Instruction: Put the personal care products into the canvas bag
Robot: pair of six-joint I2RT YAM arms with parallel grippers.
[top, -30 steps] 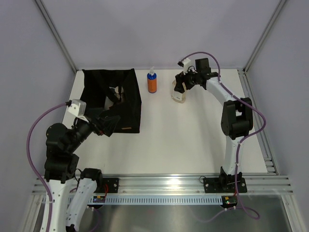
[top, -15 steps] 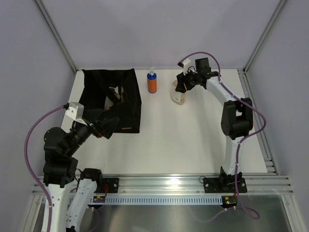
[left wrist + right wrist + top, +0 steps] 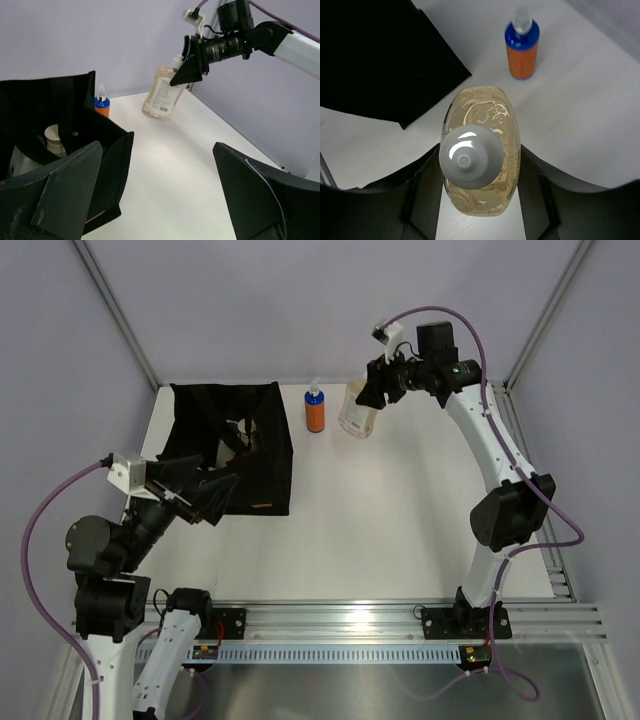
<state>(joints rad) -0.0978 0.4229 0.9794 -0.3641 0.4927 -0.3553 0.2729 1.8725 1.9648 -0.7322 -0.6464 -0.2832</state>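
Canvas bag (image 3: 190, 430) stands open on the bench (image 3: 400, 510), at its left side, just past my left fingers (image 3: 225, 498). Those fingers are spread wide with nothing between them, close to the bag's near wall; I cannot tell whether they touch the fabric. A small tan label (image 3: 262, 506) shows low on the bag's near side. Inside it I can see a beige bottle (image 3: 54, 142) standing upright, and something pale beside it that I cannot make out.

Beyond the bag's right wall, near the back edge of the bench, an orange spray bottle (image 3: 315, 412) with a blue collar stands upright and apart from the bag.

Farthest off, to the right of that bottle, my right fingers (image 3: 374, 398) are closed on the neck end of the amber bottle (image 3: 357, 415), one on each side below its white cap. It hangs tilted, clear of the bench.
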